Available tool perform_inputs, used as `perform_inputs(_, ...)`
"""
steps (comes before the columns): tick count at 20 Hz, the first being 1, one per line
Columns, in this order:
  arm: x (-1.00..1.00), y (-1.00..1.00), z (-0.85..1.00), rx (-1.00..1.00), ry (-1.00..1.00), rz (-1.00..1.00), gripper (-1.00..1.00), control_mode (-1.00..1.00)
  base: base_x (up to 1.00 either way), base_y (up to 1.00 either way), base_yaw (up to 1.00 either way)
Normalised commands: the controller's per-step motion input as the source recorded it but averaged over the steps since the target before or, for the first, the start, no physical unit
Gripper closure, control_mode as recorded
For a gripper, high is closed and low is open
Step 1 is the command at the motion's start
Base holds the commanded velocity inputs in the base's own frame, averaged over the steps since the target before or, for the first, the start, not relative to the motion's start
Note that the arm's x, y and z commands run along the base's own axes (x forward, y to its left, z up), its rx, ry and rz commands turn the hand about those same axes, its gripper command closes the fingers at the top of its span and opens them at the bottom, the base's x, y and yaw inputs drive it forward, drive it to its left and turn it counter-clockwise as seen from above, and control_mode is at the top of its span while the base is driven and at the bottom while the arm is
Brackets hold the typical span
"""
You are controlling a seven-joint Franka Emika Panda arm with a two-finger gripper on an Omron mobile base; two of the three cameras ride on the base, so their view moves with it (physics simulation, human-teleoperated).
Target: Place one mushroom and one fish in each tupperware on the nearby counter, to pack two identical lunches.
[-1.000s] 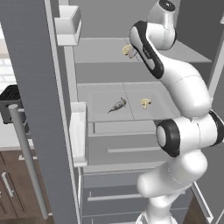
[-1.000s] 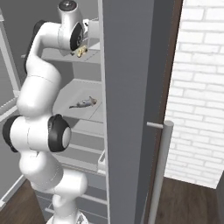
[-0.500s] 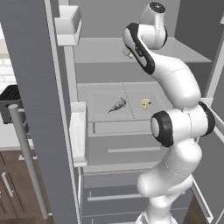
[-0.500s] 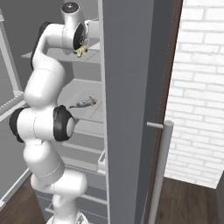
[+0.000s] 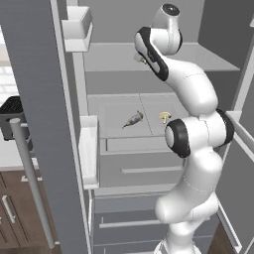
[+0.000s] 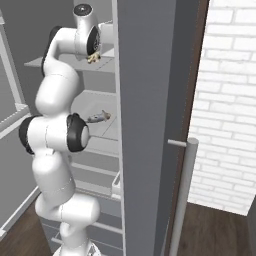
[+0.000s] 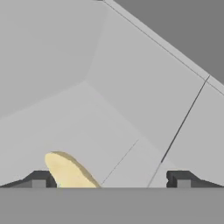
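A tan mushroom (image 7: 68, 171) lies on the fridge's top shelf, its cap just inside the left fingertip (image 7: 40, 179) of my gripper (image 7: 109, 180). The jaws stand wide open around it and nothing is held. From the right base view the same mushroom (image 6: 93, 58) sits right under the hand. One shelf lower lie a slender grey fish (image 5: 133, 119) and another mushroom (image 5: 165, 116); the fish (image 6: 99, 118) also shows from the right. The counter (image 5: 9, 155) is at the far left. The tupperware is out of view.
The open fridge door (image 5: 47, 124) with its bins (image 5: 89, 149) and long handle (image 5: 30, 183) stands left of the arm. A black toaster (image 5: 11, 116) sits on the counter over brown cabinets (image 5: 7, 218). On the right are the other door (image 6: 145, 125) and a brick wall (image 6: 225, 110).
The arm's upper links have swung left and its elbow has risen, bringing the hand closer over the top-shelf mushroom. The jaws stay open; fish and lower mushroom have not moved.
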Motion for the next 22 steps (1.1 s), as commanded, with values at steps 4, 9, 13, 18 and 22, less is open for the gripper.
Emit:
perform_inputs(4, 0.23, 0.03, -0.17, 0.0, 0.0, -0.01, 1.0, -1.0, 0.0, 0.0, 0.0)
perform_inputs(9, -0.14, 0.01, -0.59, 0.05, 0.0, 0.0, 1.0, -1.0, 0.0, 0.0, 0.0)
perform_inputs(13, -0.38, -0.12, -0.52, 0.01, -0.06, 0.0, 1.0, -1.0, 0.0, 0.0, 0.0)
perform_inputs(18, -0.29, -0.31, -0.02, 0.02, -0.02, 0.0, 1.0, -1.0, 0.0, 0.0, 0.0)
perform_inputs(22, -0.73, -0.53, 0.14, 0.19, 0.0, -0.04, 1.0, -1.0, 0.0, 0.0, 0.0)
